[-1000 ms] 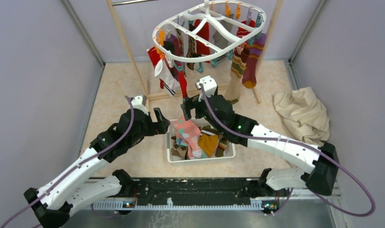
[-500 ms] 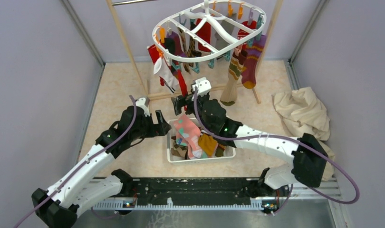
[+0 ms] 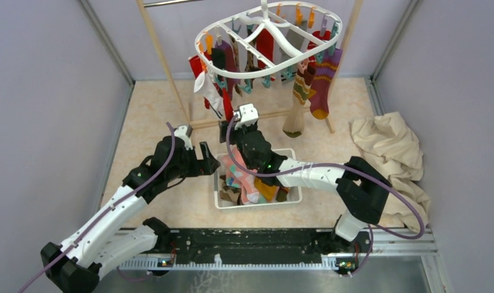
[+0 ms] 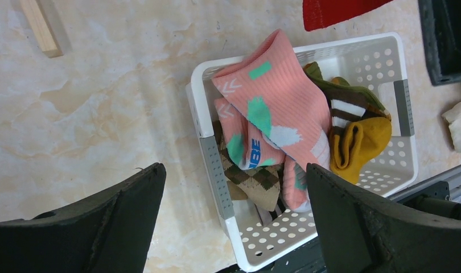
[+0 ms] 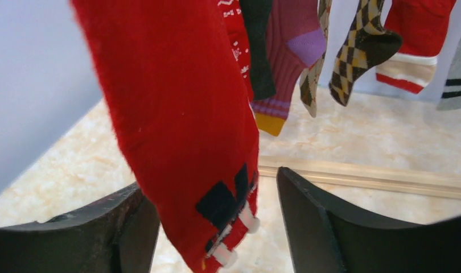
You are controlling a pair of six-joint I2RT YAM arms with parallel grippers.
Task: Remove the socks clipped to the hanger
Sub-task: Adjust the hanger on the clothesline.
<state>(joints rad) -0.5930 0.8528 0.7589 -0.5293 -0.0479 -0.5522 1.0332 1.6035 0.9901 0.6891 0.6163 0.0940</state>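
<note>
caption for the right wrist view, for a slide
Right gripper, open, brackets the lower end of a hanging red sock, with a purple sock and an argyle sock dangling behind.

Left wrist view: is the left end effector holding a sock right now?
No, the left end effector is wide open above the white basket, and nothing is gripped between its fingers.

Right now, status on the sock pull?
Left gripper open, hovering by the basket. Right gripper open, jaws straddling the red sock, clipped to the hanger. No obstruction; other socks hang behind it.
</note>
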